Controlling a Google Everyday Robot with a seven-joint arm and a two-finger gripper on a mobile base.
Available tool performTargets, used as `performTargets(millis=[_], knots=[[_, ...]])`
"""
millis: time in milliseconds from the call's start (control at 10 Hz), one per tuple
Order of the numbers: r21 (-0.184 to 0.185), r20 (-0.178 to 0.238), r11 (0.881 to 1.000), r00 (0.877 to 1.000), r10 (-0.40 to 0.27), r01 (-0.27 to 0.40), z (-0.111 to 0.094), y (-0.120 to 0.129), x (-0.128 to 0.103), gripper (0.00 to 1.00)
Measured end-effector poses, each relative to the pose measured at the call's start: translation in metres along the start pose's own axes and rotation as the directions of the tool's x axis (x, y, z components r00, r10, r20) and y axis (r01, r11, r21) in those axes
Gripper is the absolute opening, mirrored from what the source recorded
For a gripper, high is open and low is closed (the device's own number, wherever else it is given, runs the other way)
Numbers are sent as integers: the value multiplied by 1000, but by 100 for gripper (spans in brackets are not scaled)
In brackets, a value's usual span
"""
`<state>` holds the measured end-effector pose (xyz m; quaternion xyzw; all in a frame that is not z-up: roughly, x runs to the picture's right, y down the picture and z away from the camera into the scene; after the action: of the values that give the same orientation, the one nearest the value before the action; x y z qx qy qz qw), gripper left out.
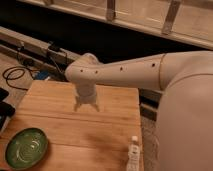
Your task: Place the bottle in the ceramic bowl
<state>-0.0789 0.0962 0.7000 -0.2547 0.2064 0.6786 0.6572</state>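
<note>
- gripper (86, 106) hangs pointing straight down over the back half of the table, a little left of the middle; i read its two fingers as spread apart with nothing between them.
- its tips sit well above the wood, and i see its shadow on the boards right beside it.
- arm (125, 72) reaches in from the right, white and thick, with a row of small dark dots along its side; it bends at a rounded elbow and drops down to the gripper.
- robot body (187, 115) fills the right side of my view, pale and rounded, and leaves the table's right edge in view.
- table (112, 125) is light wooden planks, with the grain running left to right.
- bottle (133, 154) stands upright at the front right corner of the table, white cap up, close to the robot body; it is well apart from the gripper, in front of it and to the right.
- bowl (26, 148) sits at the front left corner, green and glossy with pale swirls inside; i see nothing in it, and it is well apart from both bottle and gripper.
- cables (15, 75) lie looped on the floor behind the table's left corner.
- dark rail (35, 47) runs slantwise along the back.
</note>
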Motion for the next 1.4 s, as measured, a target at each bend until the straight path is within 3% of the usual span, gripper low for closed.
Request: performTargets(millis=[400, 500, 600, 900, 1100, 1200, 1400], knots=[[-79, 96, 988, 985, 140, -133, -14, -89, 21, 65], [-115, 127, 976, 972, 198, -184, -19, -116, 31, 65], [-129, 145, 969, 963, 227, -209, -21, -131, 36, 65], [-147, 160, 962, 955, 251, -229, -24, -141, 41, 65], [-119, 157, 971, 962, 224, -207, -19, -132, 37, 65], [-122, 151, 971, 963, 222, -205, -14, -127, 28, 65], [-107, 139, 964, 956, 258, -244, -9, -145, 20, 65]])
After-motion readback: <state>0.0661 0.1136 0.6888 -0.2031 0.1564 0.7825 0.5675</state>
